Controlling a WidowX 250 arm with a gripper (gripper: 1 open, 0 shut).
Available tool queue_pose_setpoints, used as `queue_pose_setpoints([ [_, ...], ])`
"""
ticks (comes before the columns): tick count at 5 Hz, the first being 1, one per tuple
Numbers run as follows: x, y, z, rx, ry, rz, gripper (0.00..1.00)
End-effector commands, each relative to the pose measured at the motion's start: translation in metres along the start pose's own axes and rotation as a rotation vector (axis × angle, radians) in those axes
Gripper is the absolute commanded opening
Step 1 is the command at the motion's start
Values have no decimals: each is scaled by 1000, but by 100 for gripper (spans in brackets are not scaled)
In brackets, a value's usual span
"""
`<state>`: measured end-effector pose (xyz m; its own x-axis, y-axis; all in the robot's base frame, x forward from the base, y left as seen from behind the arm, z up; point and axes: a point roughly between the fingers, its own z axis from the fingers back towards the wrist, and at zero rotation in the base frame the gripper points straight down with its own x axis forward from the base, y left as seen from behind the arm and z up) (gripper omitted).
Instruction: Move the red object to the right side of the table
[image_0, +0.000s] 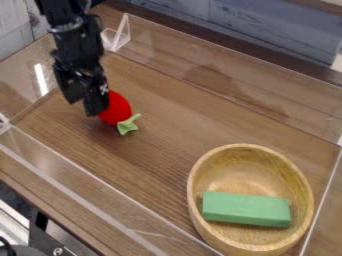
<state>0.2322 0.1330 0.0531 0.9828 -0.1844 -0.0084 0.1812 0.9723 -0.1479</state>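
The red object, a small strawberry-like toy with a light green stem, lies on the brown wood-grain table left of centre. My black gripper points straight down just at the toy's left side, its jaws open and nothing between them. One finger partly covers the toy's left edge; I cannot tell whether it touches it.
A round light wooden bowl sits at the front right with a green rectangular block inside. Low clear acrylic walls edge the table.
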Motion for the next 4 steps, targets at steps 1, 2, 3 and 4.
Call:
queue_pose_setpoints([
  [1,8,-7,3,9,-47,5,100],
  [2,14,-15,0,-20,-73,72,100],
  [3,16,-17,-10,-48,-90,148,100],
  [4,19,-16,-18,-71,-112,255,100],
])
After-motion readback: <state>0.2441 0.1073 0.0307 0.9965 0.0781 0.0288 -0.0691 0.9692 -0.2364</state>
